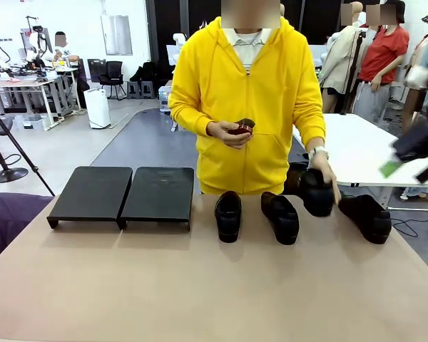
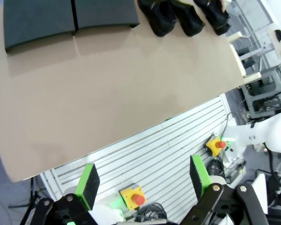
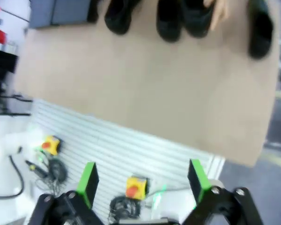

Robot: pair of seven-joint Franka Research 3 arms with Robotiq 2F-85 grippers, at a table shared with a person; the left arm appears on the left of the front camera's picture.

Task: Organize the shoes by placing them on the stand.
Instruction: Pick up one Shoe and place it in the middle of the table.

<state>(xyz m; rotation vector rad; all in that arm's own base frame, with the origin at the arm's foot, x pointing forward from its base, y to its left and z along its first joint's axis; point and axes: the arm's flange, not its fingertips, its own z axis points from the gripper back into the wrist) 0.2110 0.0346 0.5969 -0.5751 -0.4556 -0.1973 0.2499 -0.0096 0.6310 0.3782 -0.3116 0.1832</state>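
Room light is coming down bright and even from above, so the stand (image 1: 121, 194) and shoes (image 1: 228, 214) are only throwing short, soft shadows on the table (image 1: 200, 285). The left wrist view is looking crisp, though the wide lens is bending the table edge. The right wrist view is smearing everywhere, and the front view's right edge is blurring too.

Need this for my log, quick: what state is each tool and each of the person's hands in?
Left tool: open, empty.
Right tool: open, empty.
Person's hand at chest: holds a small dark object.
Person's other hand: on a shoe.
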